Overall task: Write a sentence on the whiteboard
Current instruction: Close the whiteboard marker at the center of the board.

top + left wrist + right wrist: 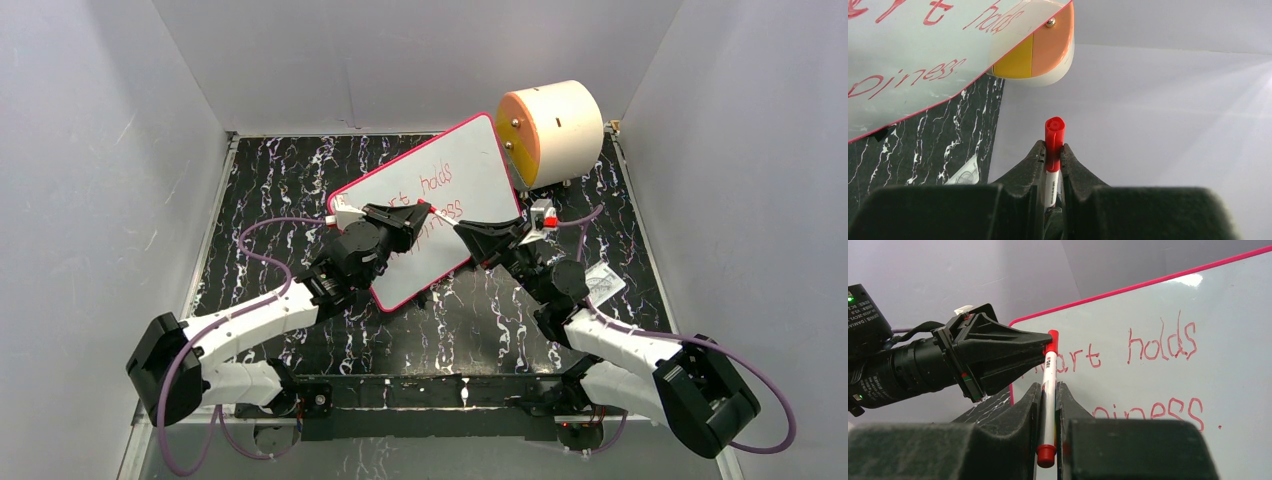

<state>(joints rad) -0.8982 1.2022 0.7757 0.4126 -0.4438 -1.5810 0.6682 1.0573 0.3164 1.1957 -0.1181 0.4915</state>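
Two robot arms meet on a single marker (1049, 372) in front of the whiteboard (475, 160). The board is set at an angle across the middle of the black marbled table (270, 180), its far corner just beside a cream cylinder (565, 125) with an orange face. The left gripper (1053, 150) is clamped on the marker's red cap. The right gripper (1048, 392) pinches the white barrel lower down, a red end showing below its fingers, so both grip the same marker, close together. Behind them the sentence (1158, 347) runs in red across the board in two slanted lines — "holds" reads clearly, then "piness" and a full stop — while the left gripper hides the opening letters.
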